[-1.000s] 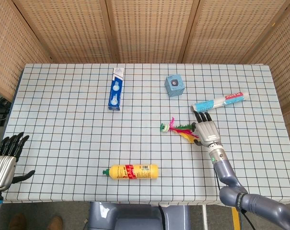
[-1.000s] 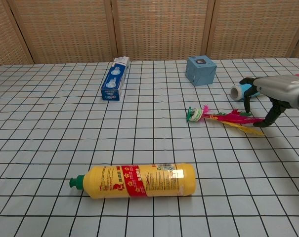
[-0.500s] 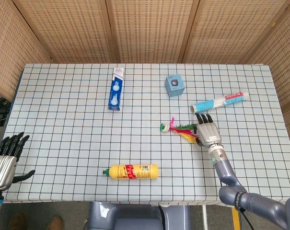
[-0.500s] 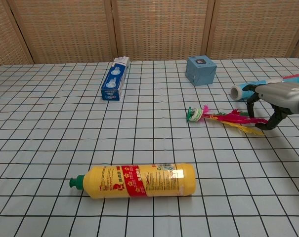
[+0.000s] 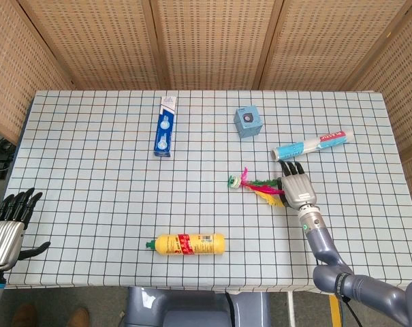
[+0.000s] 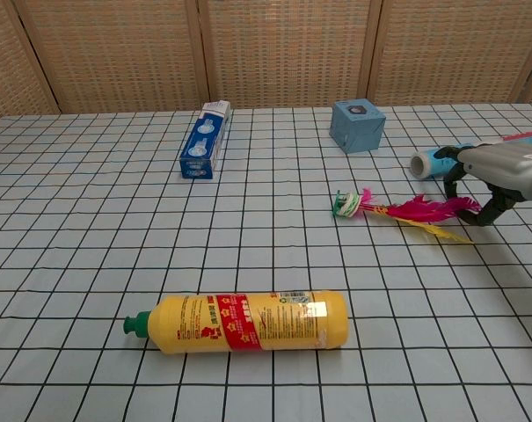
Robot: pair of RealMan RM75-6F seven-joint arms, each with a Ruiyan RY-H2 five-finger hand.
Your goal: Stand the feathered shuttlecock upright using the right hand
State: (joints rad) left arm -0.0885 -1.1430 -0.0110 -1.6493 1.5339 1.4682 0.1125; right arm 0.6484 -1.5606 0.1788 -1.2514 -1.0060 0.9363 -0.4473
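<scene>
The feathered shuttlecock [image 5: 255, 184] [image 6: 397, 211] lies on its side on the checked table, its green and white base pointing left and its pink and yellow feathers pointing right. My right hand [image 5: 297, 191] [image 6: 492, 176] is at the feather end. Its fingers and thumb curl around the pink feather tips and pinch them, so the pink feathers sit slightly off the cloth. The base still rests on the table. My left hand [image 5: 8, 228] hangs off the table's front left corner with its fingers spread and nothing in it; the chest view does not show it.
A yellow bottle [image 5: 188, 243] [image 6: 248, 322] lies near the front edge. A blue carton [image 5: 165, 126] [image 6: 202, 141] and a blue cube box [image 5: 248, 122] [image 6: 357, 125] sit further back. A rolled tube [image 5: 311, 145] [image 6: 428, 163] lies just behind my right hand.
My right hand has drawn its fingers in on the feather tips and shifted slightly right. The pink feathers have risen a little; the base has stayed put.
</scene>
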